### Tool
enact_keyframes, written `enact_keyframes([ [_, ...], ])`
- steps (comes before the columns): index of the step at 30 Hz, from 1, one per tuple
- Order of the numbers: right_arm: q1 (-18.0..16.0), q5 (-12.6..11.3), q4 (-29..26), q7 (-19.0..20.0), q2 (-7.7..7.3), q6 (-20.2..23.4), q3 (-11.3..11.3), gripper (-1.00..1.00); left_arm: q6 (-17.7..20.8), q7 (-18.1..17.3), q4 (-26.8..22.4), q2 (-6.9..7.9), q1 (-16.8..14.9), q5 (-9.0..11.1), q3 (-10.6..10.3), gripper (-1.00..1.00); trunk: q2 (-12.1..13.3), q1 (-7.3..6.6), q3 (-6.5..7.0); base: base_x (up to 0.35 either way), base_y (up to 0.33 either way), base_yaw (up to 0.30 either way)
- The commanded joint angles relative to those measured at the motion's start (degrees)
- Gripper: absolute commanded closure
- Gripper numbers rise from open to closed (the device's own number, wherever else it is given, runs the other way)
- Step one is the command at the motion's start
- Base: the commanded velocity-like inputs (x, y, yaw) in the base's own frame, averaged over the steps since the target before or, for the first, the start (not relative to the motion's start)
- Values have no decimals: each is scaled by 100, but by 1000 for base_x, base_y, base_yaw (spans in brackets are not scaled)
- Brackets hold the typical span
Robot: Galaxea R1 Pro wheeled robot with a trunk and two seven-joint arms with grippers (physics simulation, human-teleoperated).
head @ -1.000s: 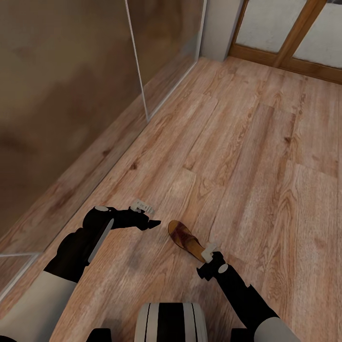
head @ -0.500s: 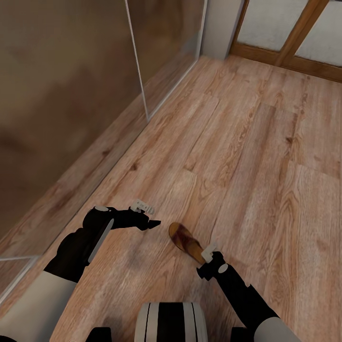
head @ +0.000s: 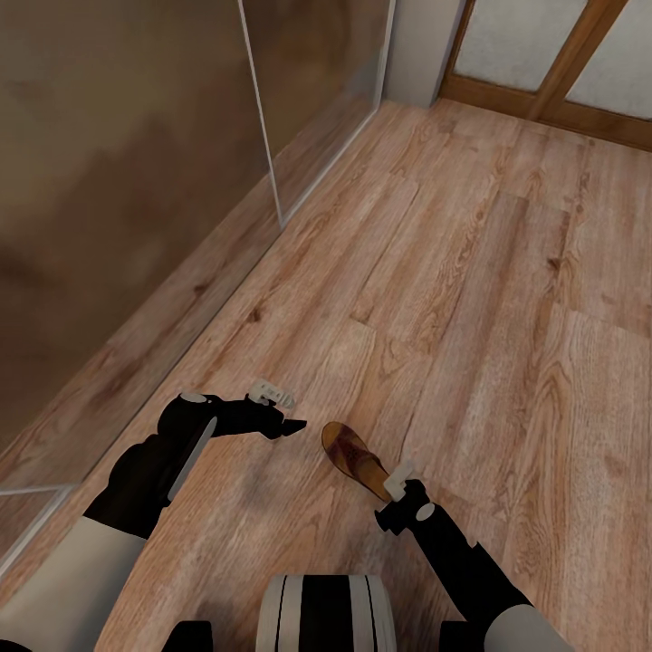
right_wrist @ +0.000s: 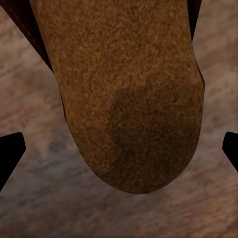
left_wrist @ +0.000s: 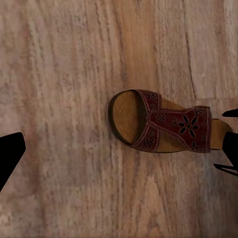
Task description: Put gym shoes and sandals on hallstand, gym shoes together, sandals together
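Observation:
One brown sandal (head: pixel 353 457) with a tan footbed and a cut-out strap lies flat on the wood-plank corridor floor (head: pixel 471 272), just in front of my base. My right gripper (head: pixel 398 480) is open at its heel end; in the right wrist view the heel (right_wrist: pixel 129 99) sits between the widely spread fingertips, not gripped. My left gripper (head: pixel 292 426) hovers open just left of the toe. The left wrist view looks straight down on the sandal (left_wrist: pixel 158 121). The other sandal, the gym shoes and the hallstand are out of view.
A mirrored sliding-door wardrobe (head: pixel 136 181) runs along the left side. A wood-framed glass door (head: pixel 561 81) closes the far end at upper right. Bare plank floor stretches ahead and to the right.
The head view has shifted very slightly. Both arms and the sandal hold the same positions.

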Motion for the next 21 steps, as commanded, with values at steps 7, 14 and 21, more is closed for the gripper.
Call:
enact_keyframes([
  [7,-1,61,-14,39,0,28,-1,-100,35,-7,-6,4,-3,7,-1,-100,-1,-1,-5,0,0,0],
  [14,-1,60,-15,39,0,28,-1,-100,32,-7,-5,4,-3,7,0,-100,-1,-1,-5,0,0,0],
  [21,-1,60,-13,39,0,28,-1,-100,33,-7,-4,4,-3,7,0,-100,-1,-1,-5,0,0,0],
])
